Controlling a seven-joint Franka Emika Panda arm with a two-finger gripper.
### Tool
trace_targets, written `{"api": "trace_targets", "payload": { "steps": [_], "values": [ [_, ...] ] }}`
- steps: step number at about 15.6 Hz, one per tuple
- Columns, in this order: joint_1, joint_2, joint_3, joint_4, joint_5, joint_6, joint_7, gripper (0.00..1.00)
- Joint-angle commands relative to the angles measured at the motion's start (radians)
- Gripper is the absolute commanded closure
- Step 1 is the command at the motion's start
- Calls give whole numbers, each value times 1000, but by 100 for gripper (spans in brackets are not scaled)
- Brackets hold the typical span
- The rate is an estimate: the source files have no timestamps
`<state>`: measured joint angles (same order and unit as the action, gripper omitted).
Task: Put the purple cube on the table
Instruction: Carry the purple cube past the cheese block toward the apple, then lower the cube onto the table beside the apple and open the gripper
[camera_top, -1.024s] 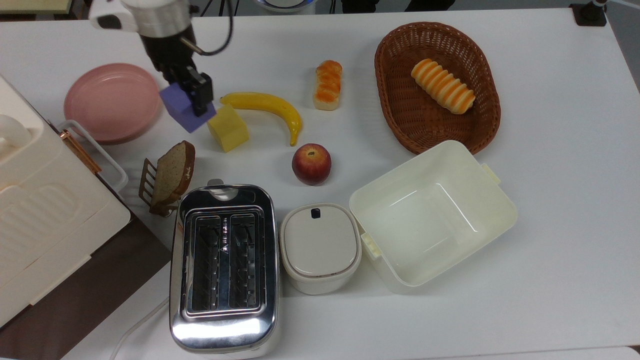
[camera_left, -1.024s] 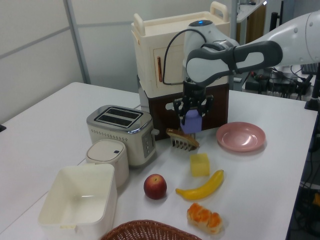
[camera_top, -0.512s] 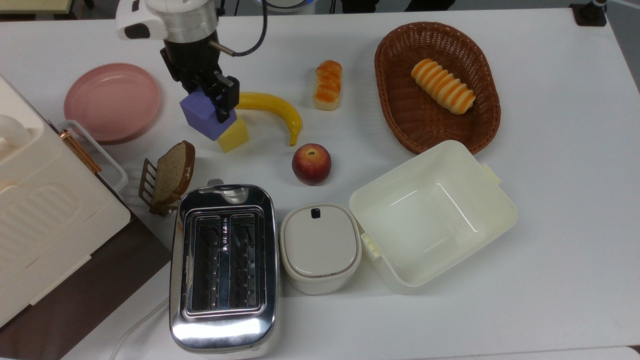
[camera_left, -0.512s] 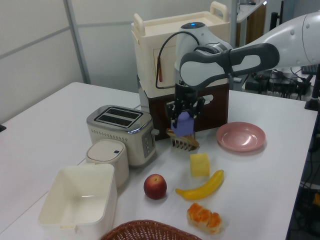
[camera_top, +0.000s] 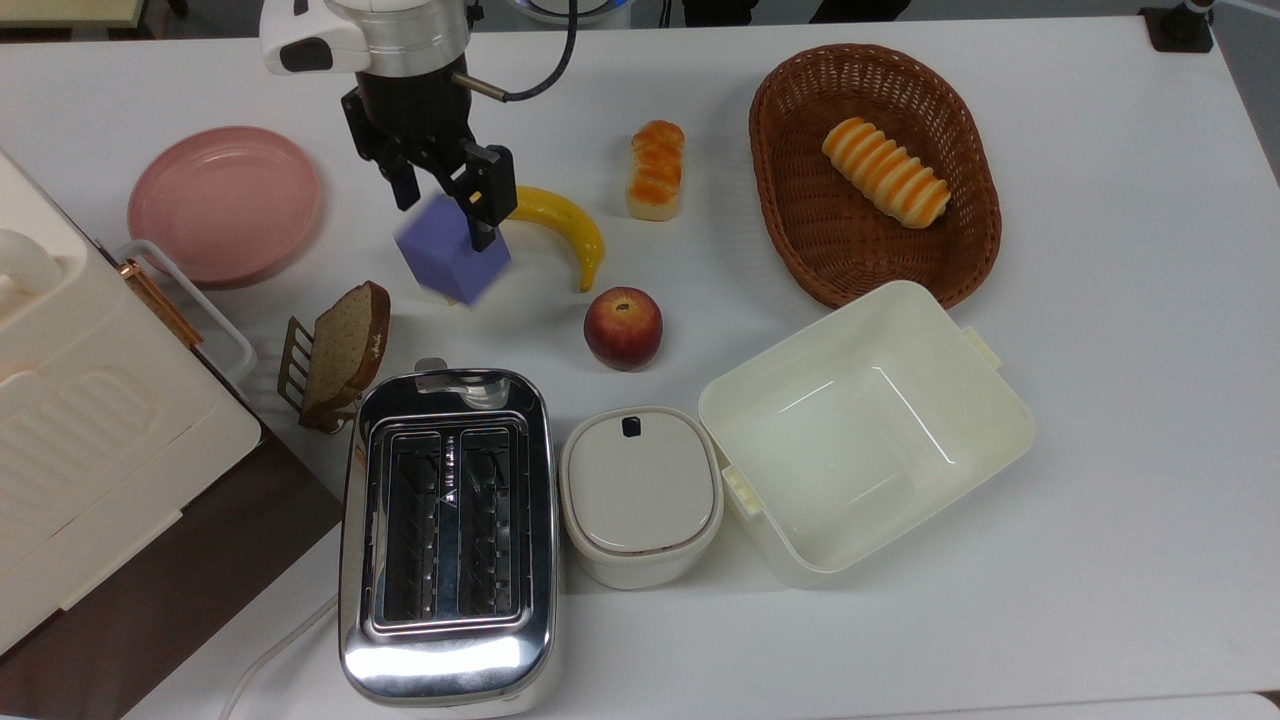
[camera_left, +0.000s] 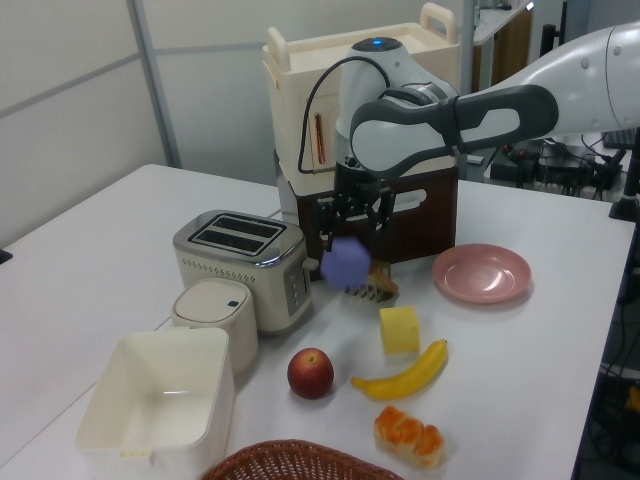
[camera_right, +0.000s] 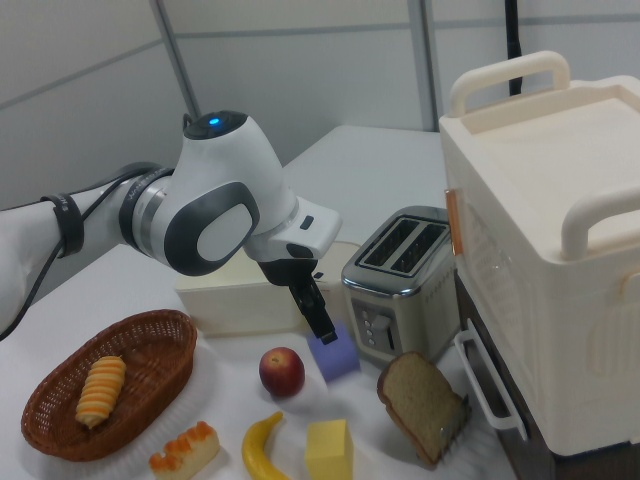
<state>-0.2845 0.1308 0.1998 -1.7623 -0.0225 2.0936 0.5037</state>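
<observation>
The pincer (camera_top: 447, 200) has swung away from the pink plate (camera_top: 224, 203) toward the top view's right, and its fingers now stand apart where about two seconds ago they were clamped on the purple cube (camera_top: 452, 248). In the left view the purple cube (camera_left: 346, 262) is blurred and hangs just below the fingertips, so it seems to be dropping free rather than held, though the blur makes this uncertain. If so, the release is done and only the landing remains. In the top view the cube lies over the spot where the yellow cube (camera_left: 400, 329) sits, hiding it; it could strike that block and roll before settling on the tabletop (camera_top: 1100, 500). In the right view the purple cube (camera_right: 333, 353) hangs just under the pincer (camera_right: 322, 325), between the apple (camera_right: 282, 371) and the toaster (camera_right: 397, 284).
</observation>
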Motion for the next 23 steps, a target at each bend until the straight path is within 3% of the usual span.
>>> {"api": "trace_targets", "payload": {
  "steps": [1, 8, 11, 13, 15, 17, 23],
  "values": [
    [4, -3, 1, -2, -11, 8, -8, 0],
    [-5, -20, 0, 0, -10, -6, -10, 0],
    [-36, -71, -13, 13, -11, -87, -25, 0],
    [-56, -89, -23, 68, -13, -176, -118, 0],
    [-38, -102, -74, 148, -11, -295, -279, 0],
    [43, -100, -153, 199, 1, -381, -408, 0],
    [367, -99, -426, 195, 4, -385, -366, 0]
  ]
}}
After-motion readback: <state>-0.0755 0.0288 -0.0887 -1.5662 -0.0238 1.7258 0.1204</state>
